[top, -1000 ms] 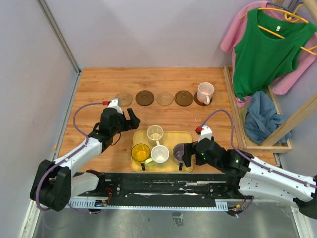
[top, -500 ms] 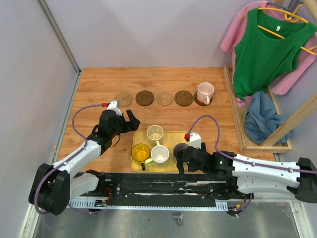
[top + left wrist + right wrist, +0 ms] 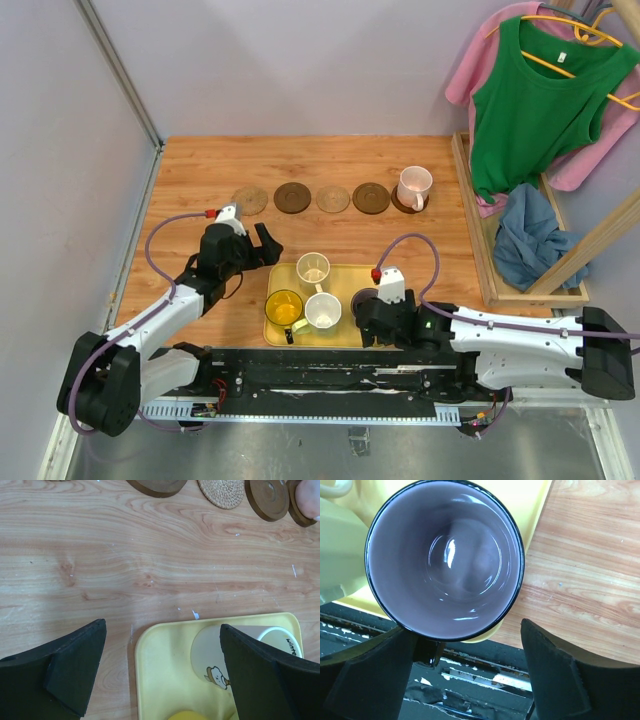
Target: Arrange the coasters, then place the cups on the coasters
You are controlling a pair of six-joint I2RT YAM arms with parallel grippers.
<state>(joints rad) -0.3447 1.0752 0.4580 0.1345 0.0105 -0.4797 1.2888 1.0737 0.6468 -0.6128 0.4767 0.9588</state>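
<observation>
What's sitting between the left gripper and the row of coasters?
Nothing: only bare wooden table lies between the left gripper and the row of coasters, as the left wrist view shows.

Along the table's (image 3: 190, 165) far edge, warm honey-coloured wood runs up to a plain pale lilac back wall (image 3: 300, 60). On the left edge, a matching side wall (image 3: 50, 200), with a slim metal strip (image 3: 120, 72) angling down into the far left corner. Over at the right edge there's a wooden rack (image 3: 478, 240) with a green vest (image 3: 530, 110) on a yellow hanger (image 3: 548, 62), a pink garment (image 3: 590, 150) behind it and a blue cloth (image 3: 525, 240) crumpled below. The light is soft and even, the shadows faint.
</observation>
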